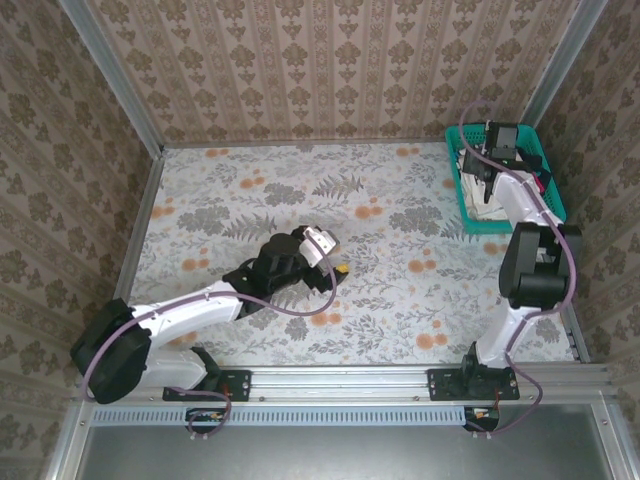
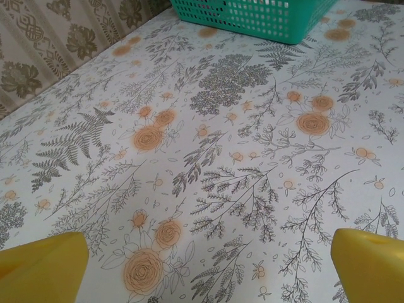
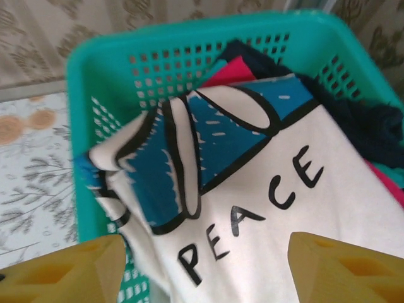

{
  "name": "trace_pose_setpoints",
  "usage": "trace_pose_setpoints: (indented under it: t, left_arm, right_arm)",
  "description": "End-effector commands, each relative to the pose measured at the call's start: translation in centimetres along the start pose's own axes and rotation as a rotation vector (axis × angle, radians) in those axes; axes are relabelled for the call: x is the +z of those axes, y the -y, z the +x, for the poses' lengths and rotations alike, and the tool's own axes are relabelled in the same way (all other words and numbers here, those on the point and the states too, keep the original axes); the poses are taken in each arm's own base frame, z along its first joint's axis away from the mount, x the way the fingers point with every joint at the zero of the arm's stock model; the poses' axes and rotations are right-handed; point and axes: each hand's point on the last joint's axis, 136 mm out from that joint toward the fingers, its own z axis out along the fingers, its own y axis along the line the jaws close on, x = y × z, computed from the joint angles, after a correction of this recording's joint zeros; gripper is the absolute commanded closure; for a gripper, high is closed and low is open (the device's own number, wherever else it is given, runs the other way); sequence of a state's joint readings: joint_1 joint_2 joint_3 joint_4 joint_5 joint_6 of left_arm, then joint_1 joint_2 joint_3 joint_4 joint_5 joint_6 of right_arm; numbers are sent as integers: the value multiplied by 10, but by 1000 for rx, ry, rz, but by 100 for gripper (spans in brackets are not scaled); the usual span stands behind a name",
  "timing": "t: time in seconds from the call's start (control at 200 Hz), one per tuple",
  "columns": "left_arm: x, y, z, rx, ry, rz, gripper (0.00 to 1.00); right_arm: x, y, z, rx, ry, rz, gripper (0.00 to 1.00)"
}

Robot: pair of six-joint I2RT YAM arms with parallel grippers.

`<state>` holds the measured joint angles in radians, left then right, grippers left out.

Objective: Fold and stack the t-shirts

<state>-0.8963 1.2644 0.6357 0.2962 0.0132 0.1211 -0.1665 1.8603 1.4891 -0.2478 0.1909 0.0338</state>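
The cream-white shirt [image 3: 297, 208] runs off the bottom edge of the right wrist view and covers most of the crimson-red shirt [image 3: 230, 68] and the dark shirt [image 3: 369, 123]. From above, the right arm [image 1: 530, 265] hides part of the teal basket [image 1: 487, 228], whose contents show as pale, red and dark cloth.

Beneath my left pincer [image 2: 205, 271] spreads the bench [image 2: 208, 158], a flat top covered in pale cloth printed with grey ferns and orange roses. Beyond that pincer, at the bench's far edge, rises a back wall [image 1: 330, 70] of beige wallpaper with brown damask motifs in vertical stripes. The same paper shows past my right pincer [image 3: 202, 265]. Grey metal posts [image 1: 113, 75] frame the corners. Behind both pincers a ridged aluminium rail [image 1: 350, 380] runs along the near edge. The light is soft and even.
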Motion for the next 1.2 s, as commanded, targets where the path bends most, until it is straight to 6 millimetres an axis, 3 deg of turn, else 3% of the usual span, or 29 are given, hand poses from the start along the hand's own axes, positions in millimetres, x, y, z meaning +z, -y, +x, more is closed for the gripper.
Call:
trace_pose_setpoints:
  t: [0.0, 0.145, 0.27, 0.39, 0.535, 0.635, 0.96, 1.09, 1.095, 1.195]
  left_arm:
    - [2, 4, -17, 25, 43, 18, 0]
    - [4, 4, -15, 18, 34, 12, 0]
    - [3, 3, -10, 19, 20, 4, 0]
    - [4, 1, -10, 23, 15, -7, 0]
    - [7, 2, -13, 35, 18, 1, 0]
    - [12, 4, -17, 43, 22, 12, 0]
    - [20, 6, -20, 20, 35, 27, 0]
    - [23, 6, -19, 15, 35, 27, 0]
    - [23, 6, -19, 16, 36, 27, 0]
    - [25, 6, -19, 18, 40, 25, 0]
  right_arm:
    - [19, -21, 18, 9, -103, -81, 36]
    - [45, -21, 30, 8, -176, -67, 58]
    - [42, -13, 21, 15, -171, -26, 100]
    - [7, -2, -18, 49, -25, 13, 100]
    - [-60, 26, -76, 111, 223, 108, 100]
    - [-104, 37, -103, 148, 387, 113, 100]
    - [-215, 67, -154, 261, 680, 47, 100]
    - [-243, 72, -175, 266, 726, 28, 100]
    - [-258, 74, -179, 269, 753, 26, 100]
    - [-296, 71, -198, 262, 820, -28, 100]
